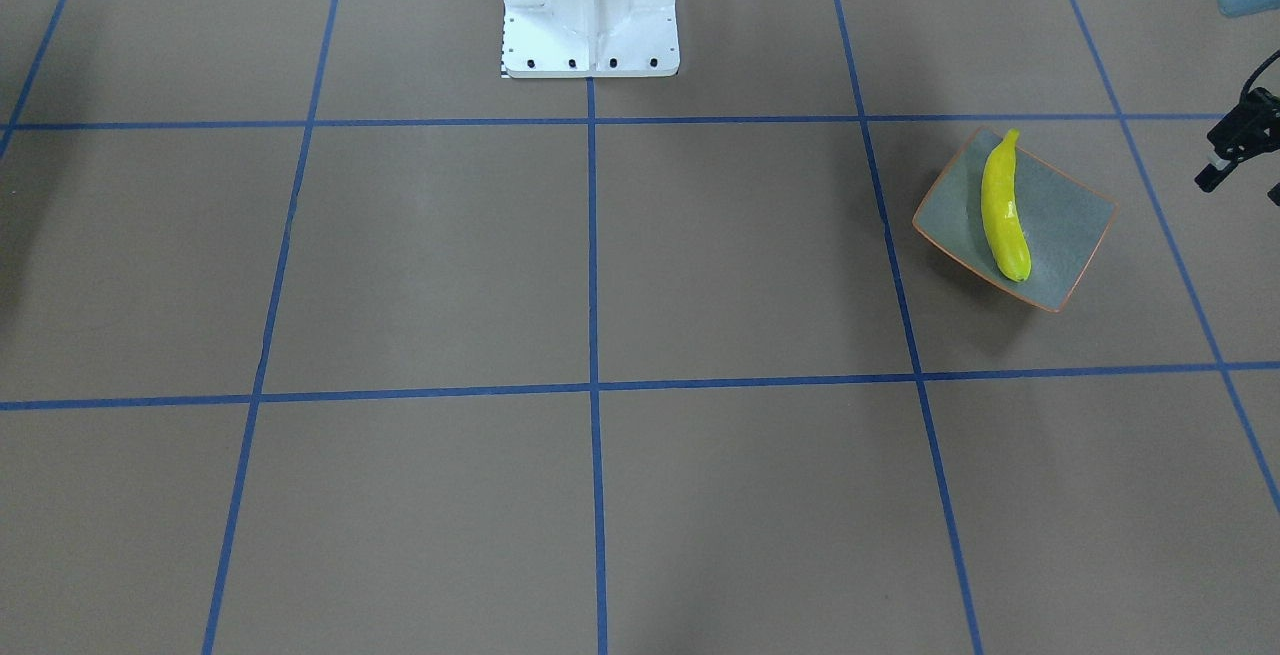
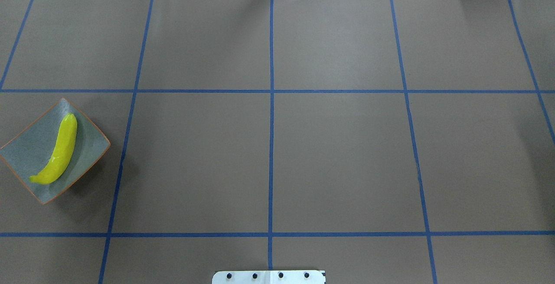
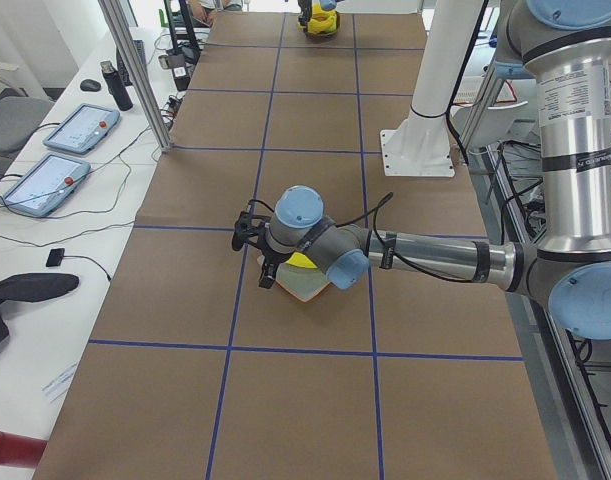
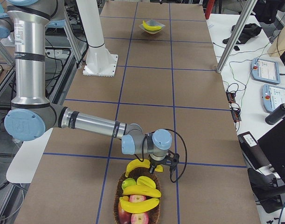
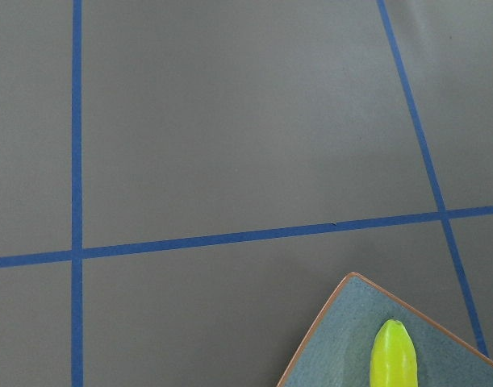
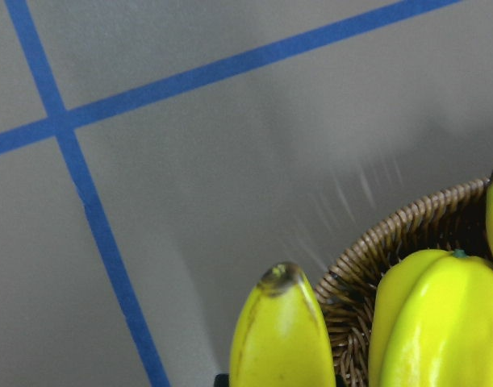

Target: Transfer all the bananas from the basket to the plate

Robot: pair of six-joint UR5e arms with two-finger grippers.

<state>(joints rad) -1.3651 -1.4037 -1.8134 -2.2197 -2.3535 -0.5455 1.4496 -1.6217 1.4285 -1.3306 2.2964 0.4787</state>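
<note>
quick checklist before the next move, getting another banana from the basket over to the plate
1. Room on the plate: ok. One banana lies on it, with bare dish beside it.
2. More bananas in the basket: ok. Several lie there among apples.
3. Grip of the right gripper on the rim banana: ok. The fingers are closed on it.
4. The left gripper off the plate: ok. It is beside the plate, not touching it.
</note>
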